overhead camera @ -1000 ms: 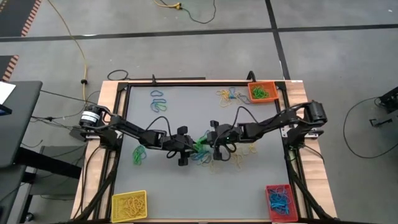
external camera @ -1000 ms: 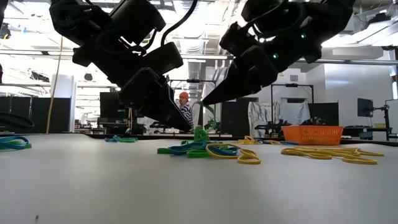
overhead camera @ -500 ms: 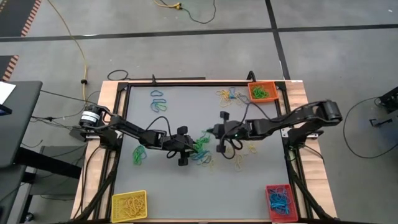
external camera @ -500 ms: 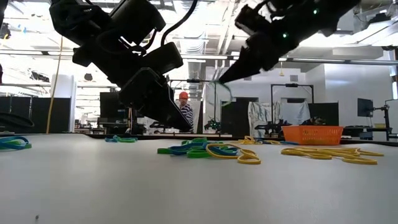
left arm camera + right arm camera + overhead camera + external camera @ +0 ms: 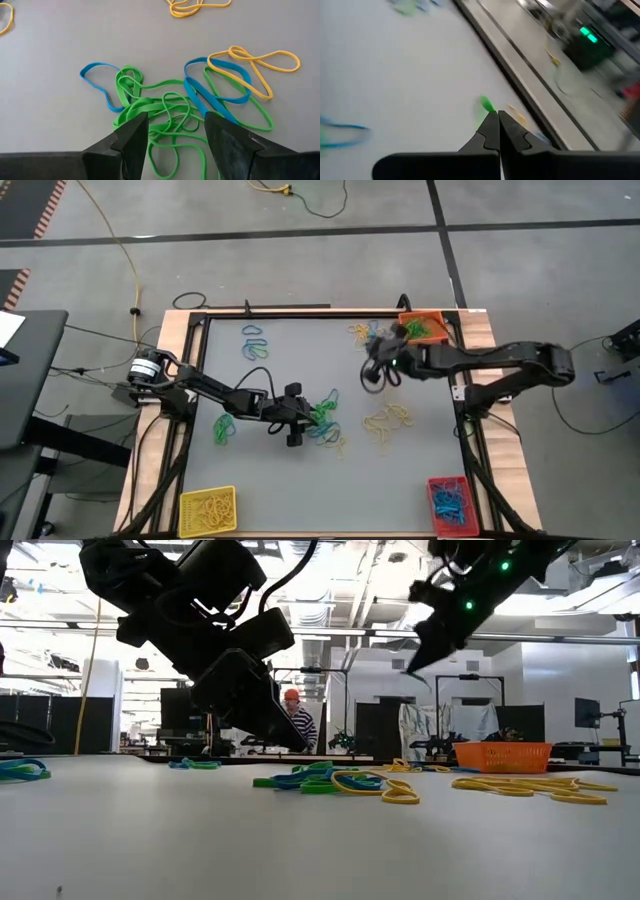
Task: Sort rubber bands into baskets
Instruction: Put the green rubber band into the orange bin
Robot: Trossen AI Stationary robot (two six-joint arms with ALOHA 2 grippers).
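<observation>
Overhead, we see a grey desk (image 5: pixel 290 350) with rubber bands (image 5: pixel 325 425) scattered across it, the thickest tangle of green, blue and yellow loops lying at the frame's centre. The left hand (image 5: pixel 312 416) sits low at that tangle, its fingers (image 5: pixel 131 142) spread apart with green loops between them, gripping nothing we can make out. The right hand (image 5: pixel 372 350) hangs above the desk in the upper right of the frame, near the orange basket (image 5: pixel 421 327); its fingers (image 5: pixel 495 131) are pressed together, with a scrap of green band (image 5: pixel 486 105) showing at their tips. A yellow basket (image 5: pixel 207 510) sits in the lower left corner and a red basket (image 5: pixel 449 504) in the lower right, each holding bands. From desk level, a person (image 5: pixel 297 720) stands far behind.
</observation>
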